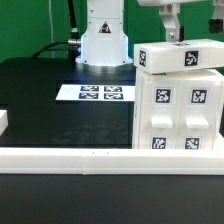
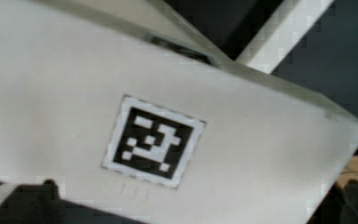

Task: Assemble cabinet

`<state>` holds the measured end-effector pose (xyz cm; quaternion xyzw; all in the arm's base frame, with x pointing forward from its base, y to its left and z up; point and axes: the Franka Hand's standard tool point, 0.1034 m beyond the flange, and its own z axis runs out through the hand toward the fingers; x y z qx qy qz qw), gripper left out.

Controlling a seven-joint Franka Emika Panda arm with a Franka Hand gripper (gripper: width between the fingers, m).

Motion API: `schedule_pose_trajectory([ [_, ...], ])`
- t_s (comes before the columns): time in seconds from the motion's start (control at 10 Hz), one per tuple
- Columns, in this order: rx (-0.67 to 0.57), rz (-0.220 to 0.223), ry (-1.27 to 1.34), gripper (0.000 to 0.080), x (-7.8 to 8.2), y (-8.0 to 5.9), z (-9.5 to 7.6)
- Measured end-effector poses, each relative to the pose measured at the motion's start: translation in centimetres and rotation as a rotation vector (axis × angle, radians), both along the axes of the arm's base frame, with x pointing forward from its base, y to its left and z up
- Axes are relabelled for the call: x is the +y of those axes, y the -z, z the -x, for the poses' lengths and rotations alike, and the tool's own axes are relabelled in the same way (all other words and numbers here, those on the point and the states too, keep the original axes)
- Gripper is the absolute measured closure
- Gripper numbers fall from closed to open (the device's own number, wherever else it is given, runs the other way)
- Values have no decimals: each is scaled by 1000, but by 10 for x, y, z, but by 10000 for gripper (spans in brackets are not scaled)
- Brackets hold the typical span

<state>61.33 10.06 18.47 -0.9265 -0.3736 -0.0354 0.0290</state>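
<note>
Nearly filling the exterior view's right side stood the cabinet (image 1: pixel 178 115), a tall white boxy plastic body resting on the black table (image 1: pixel 40 90). Its front face showed square panels, each marked with a black-and-white tag. Across its top lay a white top panel (image 1: pixel 180 57) carrying tags of its own. It sat tilted and askew rather than flush.

Directly above that panel hung the robot's hand (image 1: pixel 172 35), its tips very close to the panel's upper edge. Whether they touched it could not be told, but the hand was open.

In the wrist view, a slanted white surface with one tag (image 2: pixel 155 140) filled the frame at very close range. It was probably the same top panel.

Behind the cabinet, toward the middle of the table, the marker board (image 1: pixel 100 93) lay flat in front of the robot's white base (image 1: pixel 104 40). A long low white rail (image 1: pixel 90 155) ran across the foreground, just in front of the cabinet's foot.

The cabinet looked rigid and fairly light, with smooth, likely slippery plastic faces. Its full body seemed too wide for the hand, so a thin wall edge or the loose panel's long sides would probably be the safest places to pinch. A push high up could tip it.
</note>
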Motion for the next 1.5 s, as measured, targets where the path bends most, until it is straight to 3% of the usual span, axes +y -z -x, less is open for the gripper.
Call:
schedule_pose_trajectory([
  [0.8, 6, 128, -725, 2, -14, 17, 6],
  [1.2, 0, 144, -833, 2, -20, 19, 5],
  [1.3, 0, 144, -831, 29, -21, 19, 5],
  [1.4, 0, 144, -830, 163, -21, 19, 5],
  [1.5, 0, 144, -829, 163, -22, 19, 5],
])
